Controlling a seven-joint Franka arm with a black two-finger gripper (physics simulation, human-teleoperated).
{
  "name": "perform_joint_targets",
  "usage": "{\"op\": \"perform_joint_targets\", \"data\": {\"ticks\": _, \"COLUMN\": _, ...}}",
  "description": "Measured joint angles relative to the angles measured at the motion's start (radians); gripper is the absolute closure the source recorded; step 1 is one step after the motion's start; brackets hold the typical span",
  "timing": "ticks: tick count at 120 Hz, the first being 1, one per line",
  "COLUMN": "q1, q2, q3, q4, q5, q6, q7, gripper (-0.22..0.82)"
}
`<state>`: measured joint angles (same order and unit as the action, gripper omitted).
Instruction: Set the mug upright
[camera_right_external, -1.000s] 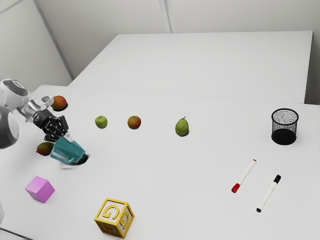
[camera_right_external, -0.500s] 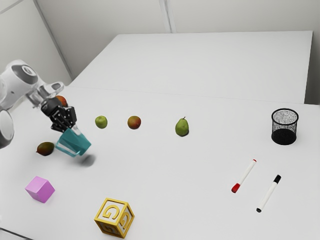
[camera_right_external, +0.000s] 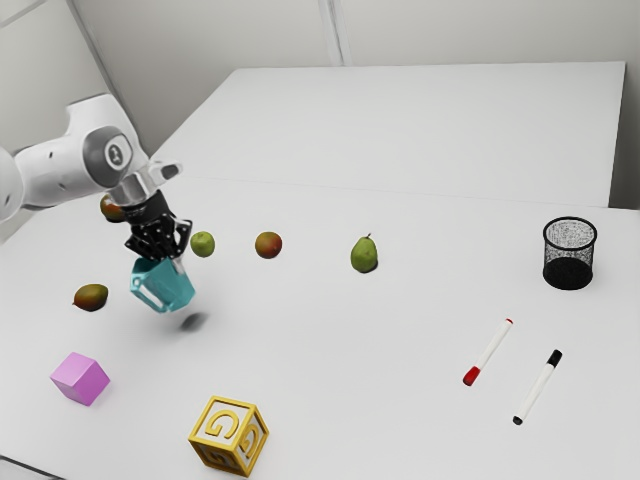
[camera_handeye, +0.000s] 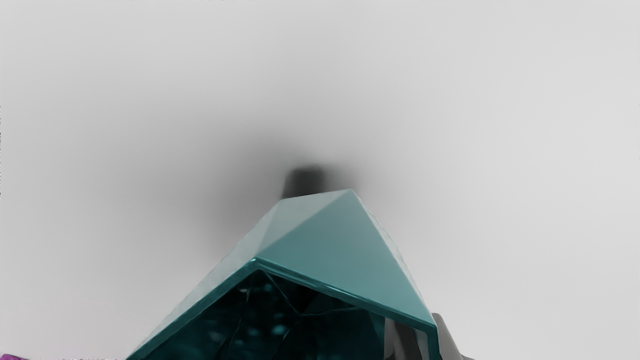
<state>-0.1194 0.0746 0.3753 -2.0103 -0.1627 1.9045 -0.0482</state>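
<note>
In the exterior view, my gripper (camera_right_external: 178, 264) points down with its fingers on the rim of the teal mug (camera_right_external: 166, 288). The mug hangs above the table, somewhat tilted, its shadow apart from it below. Seen in the wrist view, the gripper (camera_handeye: 428, 334) pinches the wall of the mug (camera_handeye: 335, 250), one finger inside the opening and the other outside. The mug's mouth faces my hand, and its outer side runs down toward the table.
On the white table (camera_right_external: 330, 350), a mango (camera_right_external: 91, 297), a pink cube (camera_right_external: 80, 378) and a green apple (camera_right_external: 203, 244) lie near the mug. Farther off are a letter block (camera_right_external: 229, 435), a pear (camera_right_external: 364, 254), two markers and a mesh cup (camera_right_external: 569, 254).
With the mug in its grip, my hand has moved toward the exterior view's right and tipped over to point more downward. The mug has risen off the table and leans less than before.
</note>
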Motion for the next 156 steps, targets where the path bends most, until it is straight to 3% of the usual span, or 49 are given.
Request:
{"op": "perform_joint_targets", "data": {"ticks": 58, "q1": -0.146, "q2": -0.029, "q3": 0.047, "q4": -0.069, "q5": 0.087, "q6": 0.098, "q7": -0.268, "gripper": 0.78}}
{"op": "perform_joint_targets", "data": {"ticks": 156, "q1": -0.168, "q2": 0.100, "q3": 0.048, "q4": -0.066, "q5": 0.117, "q6": 0.129, "q7": -0.432, "gripper": 0.75}}
